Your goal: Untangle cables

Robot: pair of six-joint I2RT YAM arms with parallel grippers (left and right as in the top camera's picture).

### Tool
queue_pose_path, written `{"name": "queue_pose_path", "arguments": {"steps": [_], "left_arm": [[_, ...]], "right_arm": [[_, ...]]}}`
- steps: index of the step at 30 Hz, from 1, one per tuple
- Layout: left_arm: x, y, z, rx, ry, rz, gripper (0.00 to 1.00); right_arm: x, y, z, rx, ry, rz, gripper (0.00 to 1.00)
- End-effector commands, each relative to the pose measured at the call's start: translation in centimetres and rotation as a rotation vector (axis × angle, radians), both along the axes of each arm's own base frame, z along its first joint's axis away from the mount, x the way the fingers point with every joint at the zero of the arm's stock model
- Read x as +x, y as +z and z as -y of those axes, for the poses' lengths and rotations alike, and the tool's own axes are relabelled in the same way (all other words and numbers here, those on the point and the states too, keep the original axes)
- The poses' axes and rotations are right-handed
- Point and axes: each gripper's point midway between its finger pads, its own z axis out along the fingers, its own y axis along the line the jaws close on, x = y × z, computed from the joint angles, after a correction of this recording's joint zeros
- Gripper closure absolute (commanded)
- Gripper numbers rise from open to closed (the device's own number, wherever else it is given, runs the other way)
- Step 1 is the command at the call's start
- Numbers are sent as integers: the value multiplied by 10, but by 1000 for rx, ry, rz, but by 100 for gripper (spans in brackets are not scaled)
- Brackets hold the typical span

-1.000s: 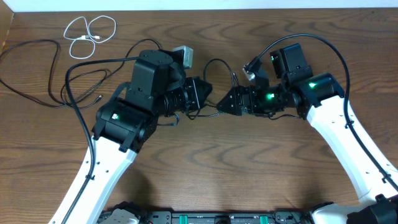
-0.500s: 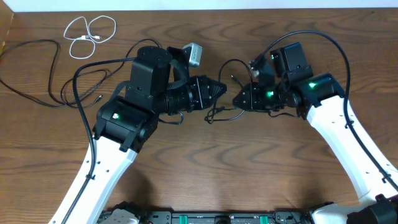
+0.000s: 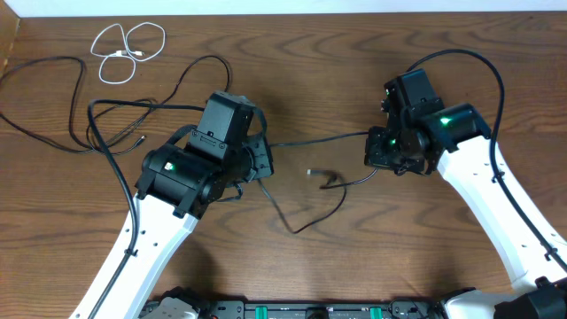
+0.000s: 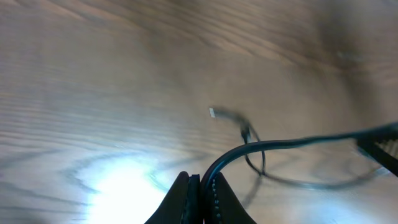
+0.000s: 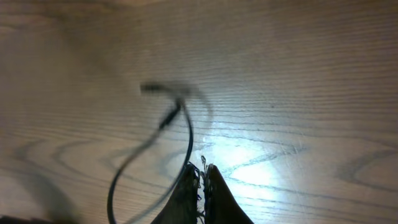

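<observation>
Both arms reach inward, left hand [image 3: 264, 161] clamped on the black cable [image 3: 319, 139] strung between them, right hand shut beside it.

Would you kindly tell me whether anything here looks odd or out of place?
Nothing looks damaged. A thin black cable stretches nearly straight between the shut left gripper and right gripper, slack looping below; the thin white cable lies coiled apart.

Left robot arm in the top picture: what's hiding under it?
Some black cables run in under the left arm from the side, and one black cable comes out on the other side. How they cross underneath is covered, so that part cannot be seen.
</observation>
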Motion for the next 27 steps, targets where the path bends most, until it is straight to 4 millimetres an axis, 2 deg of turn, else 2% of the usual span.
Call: {"name": "queue_pose_path", "arguments": {"steps": [1, 5, 7, 9, 11, 14, 16, 20, 21, 23, 27], "left_arm": [[15, 6, -47, 192, 146, 81, 92], [15, 6, -46, 184, 149, 81, 93], [15, 6, -46, 183, 149, 81, 92], [15, 6, -46, 184, 149, 81, 92], [15, 6, -46, 185, 150, 81, 93], [15, 6, -46, 183, 149, 81, 92], [15, 7, -46, 183, 149, 82, 92], [14, 8, -46, 181, 150, 85, 92], [14, 8, -46, 181, 149, 86, 93], [14, 8, -46, 183, 146, 88, 92], [14, 8, -47, 198, 128, 92, 93]], "right_arm": [[25, 30, 25, -24, -99, 101, 99], [33, 79, 5, 80, 33, 222, 99], [36, 103, 2, 99, 62, 285, 99], [38, 120, 1, 107, 69, 334, 99], [39, 126, 7, 82, 52, 364, 99], [40, 120, 26, -17, 5, 363, 98], [37, 111, 34, -67, -10, 331, 77], [29, 87, 38, -98, -6, 252, 71], [27, 81, 38, -99, -4, 235, 65], [22, 69, 39, -101, -16, 199, 45], [13, 51, 39, -93, -48, 137, 25]]}}
